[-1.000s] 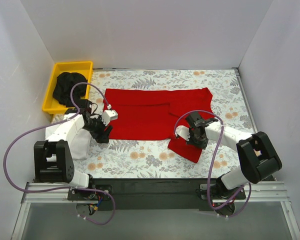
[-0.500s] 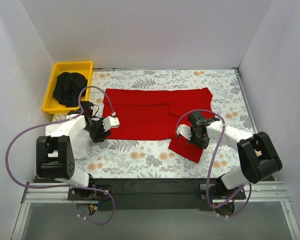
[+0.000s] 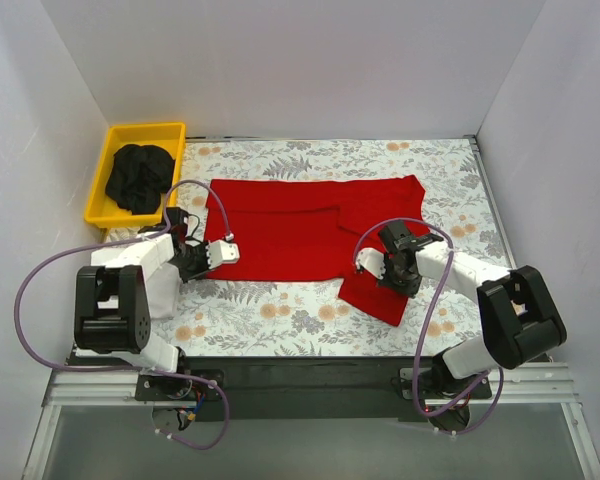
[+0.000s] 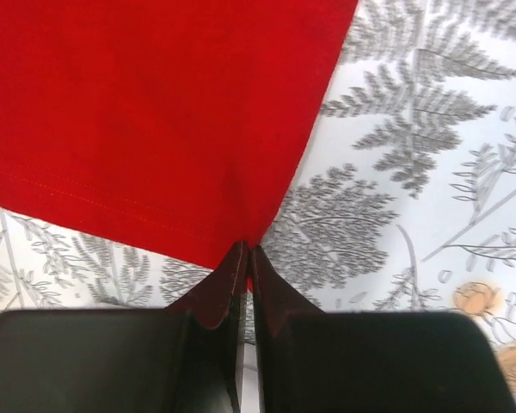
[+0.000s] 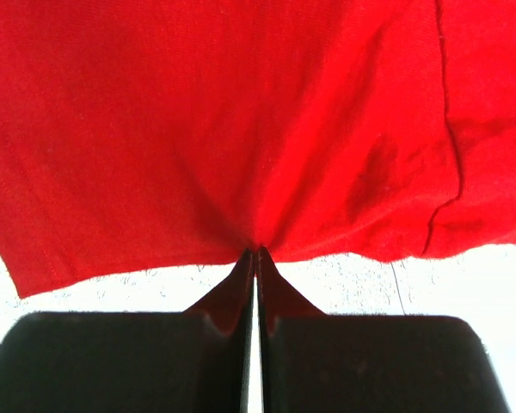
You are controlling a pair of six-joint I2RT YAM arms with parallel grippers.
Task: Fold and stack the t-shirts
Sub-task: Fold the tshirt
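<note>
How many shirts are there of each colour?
red shirt: 1
black shirt: 1
white shirt: 1 (partly hidden under the left arm)
Total: 3

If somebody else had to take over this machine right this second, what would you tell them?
The left gripper is shut on the near-left corner of the red t-shirt. The right gripper is shut on the right edge of its near sleeve. The black t-shirt sits bunched in the yellow bin; a white cloth lies by the left arm. Nothing stacked yet: fold red, then stack all.
</note>
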